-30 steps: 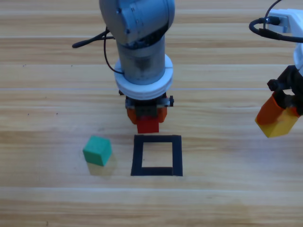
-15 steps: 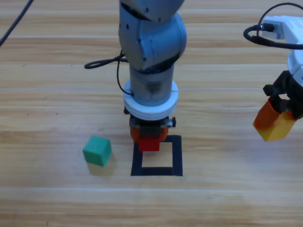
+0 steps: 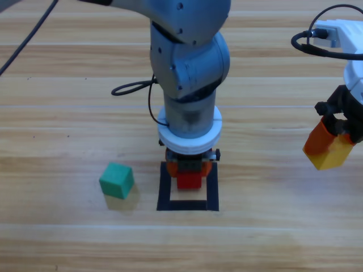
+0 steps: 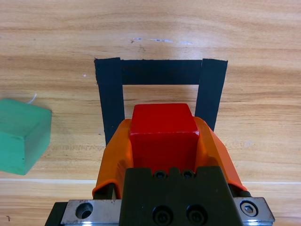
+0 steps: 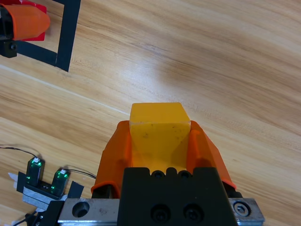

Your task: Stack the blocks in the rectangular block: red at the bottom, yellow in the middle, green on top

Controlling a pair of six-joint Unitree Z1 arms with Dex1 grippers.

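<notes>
My left gripper (image 3: pixel 190 177) is shut on the red cube (image 3: pixel 189 181) and holds it over the far part of the black tape rectangle (image 3: pixel 212 190). The left wrist view shows the red cube (image 4: pixel 163 129) between the orange jaws, with the rectangle (image 4: pixel 162 72) just ahead. The teal-green cube (image 3: pixel 117 180) (image 4: pixel 21 134) rests on the wood to the left of the rectangle. At the right edge my right gripper (image 3: pixel 329 148) is shut on the yellow cube (image 3: pixel 334 154) (image 5: pixel 159 126), held above the table.
Black cables (image 3: pixel 133 88) trail behind the left arm and loop at the upper right (image 3: pixel 317 48). A small electronic part with green lights (image 5: pixel 44 181) lies on the table near the right arm.
The left arm has carried the red cube forward, from just behind the rectangle to over its far part. The right gripper with the yellow cube has hardly moved.
</notes>
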